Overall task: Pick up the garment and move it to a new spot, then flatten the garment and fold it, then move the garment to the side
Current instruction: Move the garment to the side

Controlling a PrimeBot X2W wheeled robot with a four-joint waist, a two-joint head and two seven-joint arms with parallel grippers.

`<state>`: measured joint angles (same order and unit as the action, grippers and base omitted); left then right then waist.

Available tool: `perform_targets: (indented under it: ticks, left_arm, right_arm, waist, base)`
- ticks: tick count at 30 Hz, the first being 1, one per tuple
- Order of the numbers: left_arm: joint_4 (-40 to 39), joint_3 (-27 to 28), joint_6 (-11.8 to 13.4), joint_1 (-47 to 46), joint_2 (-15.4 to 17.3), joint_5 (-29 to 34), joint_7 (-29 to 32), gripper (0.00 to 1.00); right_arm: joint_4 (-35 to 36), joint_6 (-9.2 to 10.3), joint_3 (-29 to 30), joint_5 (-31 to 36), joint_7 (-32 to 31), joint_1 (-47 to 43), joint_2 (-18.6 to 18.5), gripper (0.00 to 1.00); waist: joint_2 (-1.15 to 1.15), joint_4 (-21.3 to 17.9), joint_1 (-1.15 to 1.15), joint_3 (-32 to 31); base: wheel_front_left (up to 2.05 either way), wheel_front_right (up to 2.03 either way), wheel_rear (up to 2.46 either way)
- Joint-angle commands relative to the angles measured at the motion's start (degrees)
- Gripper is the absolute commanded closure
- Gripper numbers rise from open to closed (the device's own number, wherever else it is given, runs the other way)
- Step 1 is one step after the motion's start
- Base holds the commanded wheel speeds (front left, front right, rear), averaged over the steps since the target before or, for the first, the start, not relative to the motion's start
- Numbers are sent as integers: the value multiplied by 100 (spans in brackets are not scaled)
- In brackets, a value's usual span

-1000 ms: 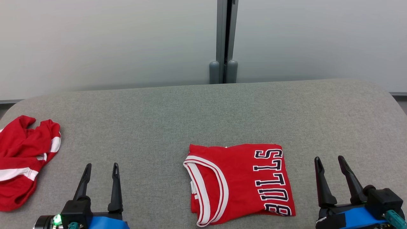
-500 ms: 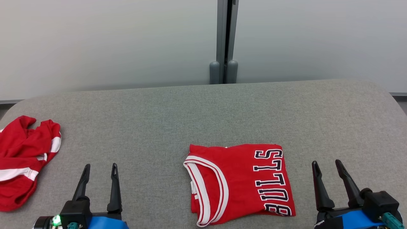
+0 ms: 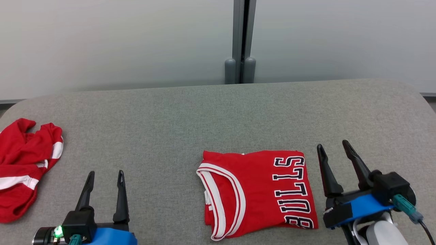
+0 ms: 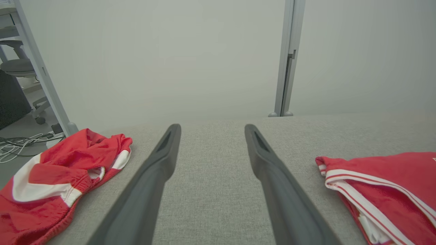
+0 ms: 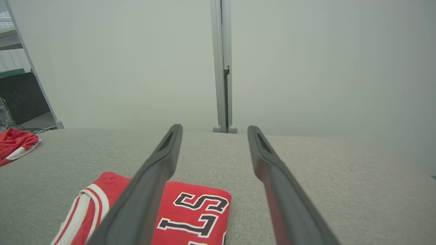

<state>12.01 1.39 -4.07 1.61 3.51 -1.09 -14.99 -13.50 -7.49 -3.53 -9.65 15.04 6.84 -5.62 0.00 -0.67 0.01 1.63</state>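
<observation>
The folded red garment (image 3: 255, 190) is laid flat on the grey tabletop (image 3: 218, 112), at lower centre of the head view. The right gripper (image 3: 332, 144) is positioned just beside its right edge, the left gripper (image 3: 105, 172) at lower left. Both sets of jaws are spread apart and empty.

The folded jersey (image 3: 259, 190) lies on the table (image 3: 170, 119) just left of my right gripper (image 3: 332, 144); the crumpled garment (image 3: 24, 163) lies left of my left gripper (image 3: 105, 173).
</observation>
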Motion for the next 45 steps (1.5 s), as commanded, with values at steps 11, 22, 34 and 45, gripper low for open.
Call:
perform_targets:
  ticks: [11, 22, 34, 45]
  left_arm:
    - [-93, -81, -29, -391, 31, 18, -28, 0]
    - [-133, -124, -3, -542, -4, -43, -28, 0]
    - [-103, -160, 1, -621, -27, -90, -28, 0]
    - [-244, -173, -14, -734, -46, -108, -28, 0]
  right_arm:
    - [-1540, -1, -441, -47, -222, 1209, -162, 0]
    - [-2963, -1, -369, -77, -23, 1281, -39, 0]
    - [-3852, -9, -695, -340, -24, 1395, 239, 0]
    - [-3098, -1, -819, -306, 10, 1949, -185, 100]
  waist:
    - [0, 191, -1, 447]
    - [0, 341, -1, 720]
    - [0, 347, -1, 831]
    - [0, 391, -1, 946]
  base:
    - [0, 0, 0]
    - [0, 0, 0]
    - [0, 0, 0]
    - [0, 0, 0]
